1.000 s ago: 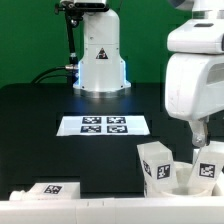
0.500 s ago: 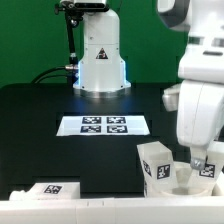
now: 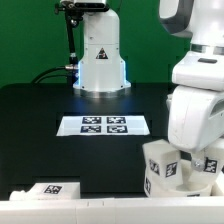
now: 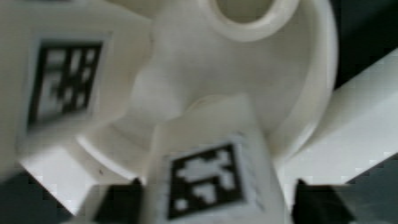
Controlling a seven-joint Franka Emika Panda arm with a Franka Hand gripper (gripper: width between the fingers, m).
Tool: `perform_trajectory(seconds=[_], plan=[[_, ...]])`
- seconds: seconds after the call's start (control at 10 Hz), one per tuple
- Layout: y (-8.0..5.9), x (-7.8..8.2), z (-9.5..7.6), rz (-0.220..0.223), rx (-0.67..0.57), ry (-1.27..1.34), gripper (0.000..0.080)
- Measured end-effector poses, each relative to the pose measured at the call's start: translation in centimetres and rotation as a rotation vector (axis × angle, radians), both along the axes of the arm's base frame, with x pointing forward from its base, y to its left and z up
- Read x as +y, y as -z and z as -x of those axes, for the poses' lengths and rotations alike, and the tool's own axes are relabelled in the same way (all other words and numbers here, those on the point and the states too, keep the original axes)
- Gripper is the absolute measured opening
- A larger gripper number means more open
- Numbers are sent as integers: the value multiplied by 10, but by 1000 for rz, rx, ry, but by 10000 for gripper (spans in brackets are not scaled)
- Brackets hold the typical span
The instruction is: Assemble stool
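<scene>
White plastic fills the wrist view. A leg (image 4: 210, 150) with a black-and-white tag (image 4: 208, 172) on its face stands right in front of the camera, and the two dark fingers (image 4: 121, 200) of the pincer (image 4: 214, 203) show one on each side of it. So the leg lies between the fingers, and its long axis seems to run along the line in which the pincer reaches — I judge that the coming move depends on this relation. The fingers are spread about as wide as the leg. Whether they press on it or only flank it I cannot tell, because the picture is blurred there.

Beyond the leg is the round seat (image 4: 302, 70) with one hole (image 4: 249, 10) in view. Whether the leg sits in the seat or only stands before it is not clear.

In the exterior view the arm (image 3: 195, 110) hangs low at that view's right, over upright tagged parts on the black table (image 3: 40, 110), well apart from the marker board (image 3: 103, 125). The pincer itself is partly hidden there.

In my judgement the next move asks that the leg stays centred between the fingers and upright — a tilt could make it miss its hole.
</scene>
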State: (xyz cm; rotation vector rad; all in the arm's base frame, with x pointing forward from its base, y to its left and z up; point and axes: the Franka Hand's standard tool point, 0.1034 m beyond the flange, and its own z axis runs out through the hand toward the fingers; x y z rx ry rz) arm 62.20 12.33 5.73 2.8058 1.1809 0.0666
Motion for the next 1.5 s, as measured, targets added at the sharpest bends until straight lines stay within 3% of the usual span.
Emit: perform_trajectory(seconds=[0.1,0.3,0.5,0.9,1.1,1.3,1.4,1.5], plan=[[0,-2,0,-6,-7,96,336],[1,-7,0,-13,-16,264,336],[2,-22,6,-15,-6,731,336],[3,-32,5,-29,-19,1009,337],[1,-43,-3,-37,-60,1315,337],[3,-54,-11,-138,-88,1661,337],[4,-55,-8,-168,-122,1699,337],[4,-57,-6,-164,-126,1777,337]])
